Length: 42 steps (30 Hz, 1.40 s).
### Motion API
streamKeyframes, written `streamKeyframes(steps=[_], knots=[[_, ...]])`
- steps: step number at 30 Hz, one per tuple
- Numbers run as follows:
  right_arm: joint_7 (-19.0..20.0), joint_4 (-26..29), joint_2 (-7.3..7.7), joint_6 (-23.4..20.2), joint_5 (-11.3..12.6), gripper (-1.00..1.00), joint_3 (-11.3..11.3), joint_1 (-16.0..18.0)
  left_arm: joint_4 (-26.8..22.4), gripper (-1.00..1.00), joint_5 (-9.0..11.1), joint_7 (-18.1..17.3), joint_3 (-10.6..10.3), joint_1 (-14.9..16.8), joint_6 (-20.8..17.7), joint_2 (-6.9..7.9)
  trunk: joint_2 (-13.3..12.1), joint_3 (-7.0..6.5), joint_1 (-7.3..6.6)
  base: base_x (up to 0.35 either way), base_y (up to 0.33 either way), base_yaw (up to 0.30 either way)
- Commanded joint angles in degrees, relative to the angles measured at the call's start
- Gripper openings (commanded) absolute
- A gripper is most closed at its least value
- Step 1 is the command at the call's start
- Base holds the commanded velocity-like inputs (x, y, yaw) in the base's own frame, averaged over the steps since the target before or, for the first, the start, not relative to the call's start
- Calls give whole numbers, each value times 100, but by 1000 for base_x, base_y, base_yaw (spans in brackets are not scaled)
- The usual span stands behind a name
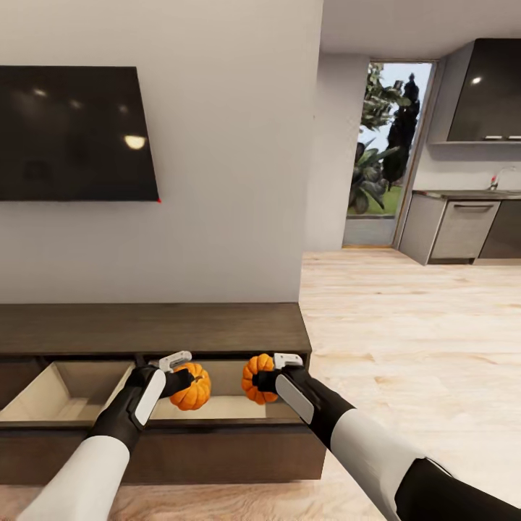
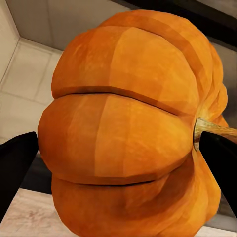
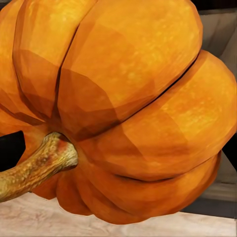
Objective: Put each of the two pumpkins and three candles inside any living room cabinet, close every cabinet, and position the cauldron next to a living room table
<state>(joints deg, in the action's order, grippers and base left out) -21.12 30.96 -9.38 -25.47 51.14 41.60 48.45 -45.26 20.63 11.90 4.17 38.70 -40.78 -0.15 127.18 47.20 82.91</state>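
Note:
The long dark brown cabinet (image 1: 152, 329) stands against the wall under the TV, with two drawers pulled out and their pale interiors showing. My left gripper (image 1: 189, 383) is shut on an orange pumpkin (image 1: 193, 388), held above the right-hand open drawer (image 1: 217, 409). My right gripper (image 1: 259, 381) is shut on the second pumpkin (image 1: 255, 376), also over that drawer. Up close, the left wrist view has its pumpkin (image 2: 128, 133) between dark fingers (image 2: 17, 163), and the right wrist view has the other pumpkin (image 3: 128, 108) with its stem. Candles, cauldron and table are out of view.
A black TV (image 1: 72, 134) hangs on the wall above the cabinet. The left drawer (image 1: 61, 394) is open too. Light wood floor (image 1: 405, 340) stretches to the right toward a kitchen counter (image 1: 463, 224) and a glass door (image 1: 383, 145).

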Motion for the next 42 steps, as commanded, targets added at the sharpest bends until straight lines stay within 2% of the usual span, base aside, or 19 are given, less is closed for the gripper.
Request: streamKeyframes(steps=[1,11,36,42], knots=[[-50,7,5,12,59,-100,46,7,-9,-100,65,50,5,4,-20,-2,3,6,-1,0,0,0],[-50,8,6,31,62,-100,58,7,-9,-100,71,46,12,4,-17,6,3,6,-1,5,0,0],[-50,15,-2,25,62,-100,58,7,-8,-100,64,-12,21,3,-17,7,3,6,-1,160,0,0],[-50,15,-2,24,63,-100,58,7,-9,-100,63,-4,17,1,-17,7,3,6,-1,39,0,0]])
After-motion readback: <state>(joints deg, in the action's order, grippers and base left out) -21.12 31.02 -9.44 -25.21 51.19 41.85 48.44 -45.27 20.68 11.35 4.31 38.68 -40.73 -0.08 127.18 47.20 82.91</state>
